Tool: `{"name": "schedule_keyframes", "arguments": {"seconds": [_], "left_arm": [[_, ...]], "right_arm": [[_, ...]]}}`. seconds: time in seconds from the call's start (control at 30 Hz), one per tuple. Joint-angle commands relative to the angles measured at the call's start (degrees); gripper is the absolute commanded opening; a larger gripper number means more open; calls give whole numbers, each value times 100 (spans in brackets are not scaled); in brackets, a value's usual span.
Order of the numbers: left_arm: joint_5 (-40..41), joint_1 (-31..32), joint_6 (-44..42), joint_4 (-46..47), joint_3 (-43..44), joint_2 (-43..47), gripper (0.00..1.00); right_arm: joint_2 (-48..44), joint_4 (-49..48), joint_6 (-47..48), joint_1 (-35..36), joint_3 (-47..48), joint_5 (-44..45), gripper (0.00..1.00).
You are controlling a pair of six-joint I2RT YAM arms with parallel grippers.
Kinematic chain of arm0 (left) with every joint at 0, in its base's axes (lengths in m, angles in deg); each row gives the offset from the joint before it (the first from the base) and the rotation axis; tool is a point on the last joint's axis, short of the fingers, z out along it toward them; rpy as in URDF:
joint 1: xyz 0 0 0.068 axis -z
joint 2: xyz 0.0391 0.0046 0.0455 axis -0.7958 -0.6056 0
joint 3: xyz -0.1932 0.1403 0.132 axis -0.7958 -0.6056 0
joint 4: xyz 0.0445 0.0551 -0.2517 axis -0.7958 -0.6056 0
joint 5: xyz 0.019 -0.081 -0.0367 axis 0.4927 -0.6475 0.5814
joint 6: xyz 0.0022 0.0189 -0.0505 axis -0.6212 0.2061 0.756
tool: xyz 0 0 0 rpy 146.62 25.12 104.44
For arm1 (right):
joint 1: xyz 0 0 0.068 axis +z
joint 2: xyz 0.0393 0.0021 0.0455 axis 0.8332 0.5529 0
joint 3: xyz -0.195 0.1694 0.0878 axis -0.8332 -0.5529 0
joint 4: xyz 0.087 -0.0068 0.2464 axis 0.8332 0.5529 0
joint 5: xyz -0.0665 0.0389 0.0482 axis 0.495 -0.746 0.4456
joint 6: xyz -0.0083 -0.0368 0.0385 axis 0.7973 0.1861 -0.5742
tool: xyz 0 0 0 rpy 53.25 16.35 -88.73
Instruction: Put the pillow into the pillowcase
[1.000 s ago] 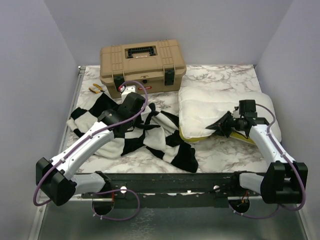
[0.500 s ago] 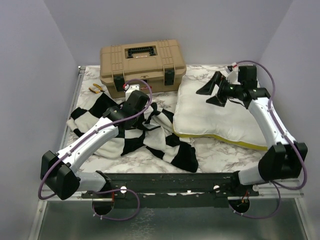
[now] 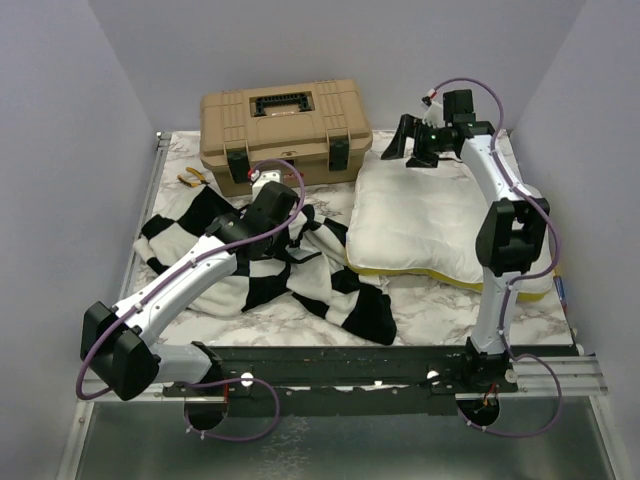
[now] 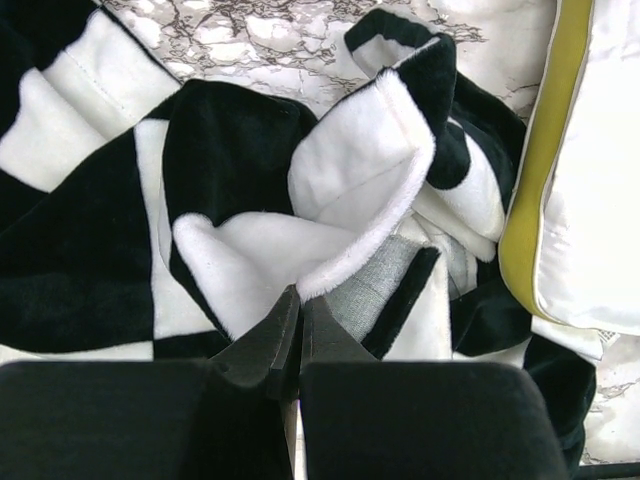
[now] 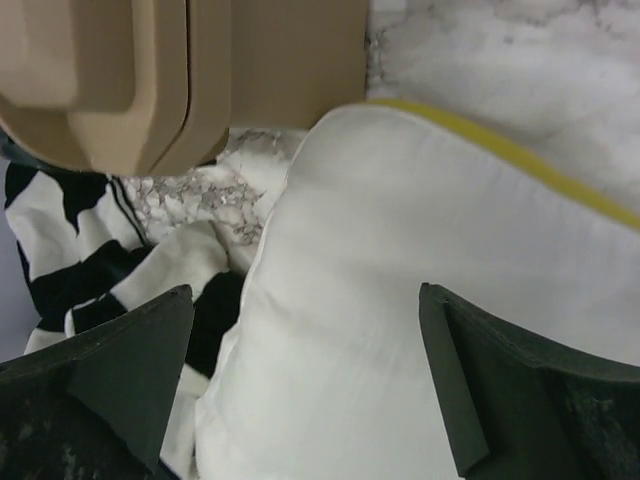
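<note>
Fingers (image 4: 260, 345) of the left gripper (image 4: 295, 298) are pressed fully together, and a white hem of the pillowcase (image 4: 100, 270) is pinched at their tips. On the right gripper (image 5: 305, 300) the 2 fingers are spread wide and nothing is held. It is hung over the far left corner of the pillow (image 3: 430, 225), just beside the right end of the toolbox (image 3: 285, 135). The pillow is laid flat on the right half of the table (image 3: 440, 305), its yellow strip (image 3: 420, 272) turned along the near edge. Its left edge is touched by the crumpled pillowcase, which is spread over the left half. Bare marble is seen in front of the pillow and between the pillowcase and the toolbox.
</note>
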State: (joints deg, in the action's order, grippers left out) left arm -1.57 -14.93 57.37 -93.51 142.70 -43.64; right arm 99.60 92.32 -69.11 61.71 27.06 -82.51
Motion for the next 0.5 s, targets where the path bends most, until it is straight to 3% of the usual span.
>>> {"name": "schedule_keyframes", "arguments": {"seconds": [0.0, 0.33, 0.47], "left_arm": [[-77, -32, -43, 62, -86, 87, 0], [-116, -29, -283, 60, 49, -316, 0], [-106, -27, -265, 71, 86, -351, 0]], "right_arm": [[650, 212, 615, 15, 948, 232, 100], [1836, 222, 1296, 402, 1514, 50, 100], [1764, 43, 1379, 584, 848, -562, 100]]}}
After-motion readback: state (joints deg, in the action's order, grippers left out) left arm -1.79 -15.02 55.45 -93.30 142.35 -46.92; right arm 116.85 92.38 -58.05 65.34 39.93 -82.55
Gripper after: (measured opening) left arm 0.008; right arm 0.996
